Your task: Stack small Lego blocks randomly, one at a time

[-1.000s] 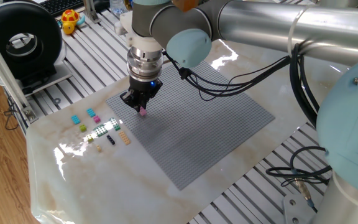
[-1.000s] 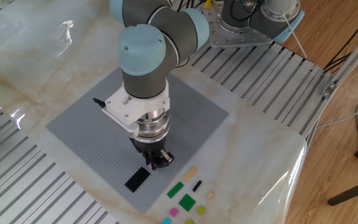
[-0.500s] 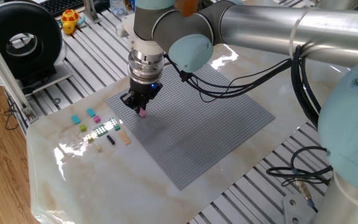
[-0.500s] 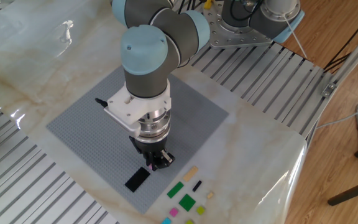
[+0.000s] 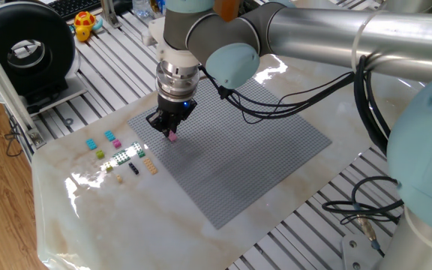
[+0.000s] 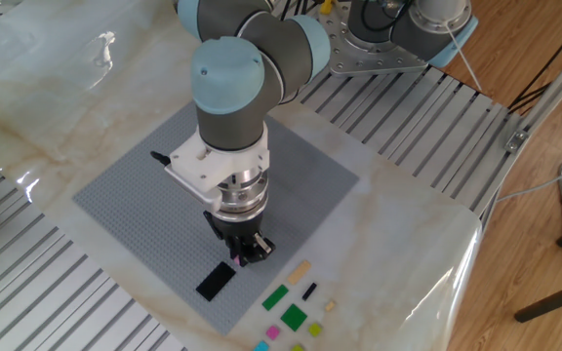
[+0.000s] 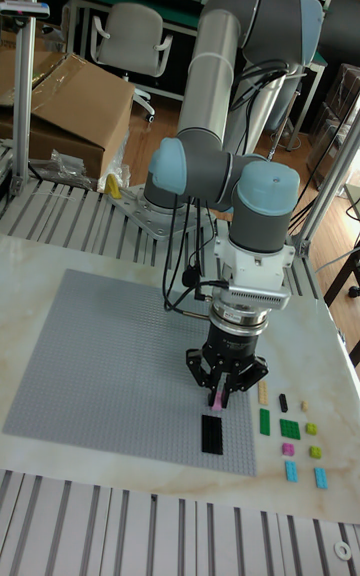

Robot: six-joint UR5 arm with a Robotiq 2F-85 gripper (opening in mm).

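Several loose bricks [image 7: 290, 429] beside baseplate [image 7: 100, 366]

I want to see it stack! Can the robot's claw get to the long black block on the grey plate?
Probably yes. The gripper hangs just above and beside the black block, with nothing between them. But it is already shut on a pink block, so it could set that on top, not grab the black one.

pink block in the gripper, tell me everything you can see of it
The pink block is a tiny bright pink brick, plastic by its look, pinched between the fingertips of the gripper. Only its lower end shows below the fingers. It hangs over the near-right part of the grey baseplate; whether it touches the plate cannot be told.
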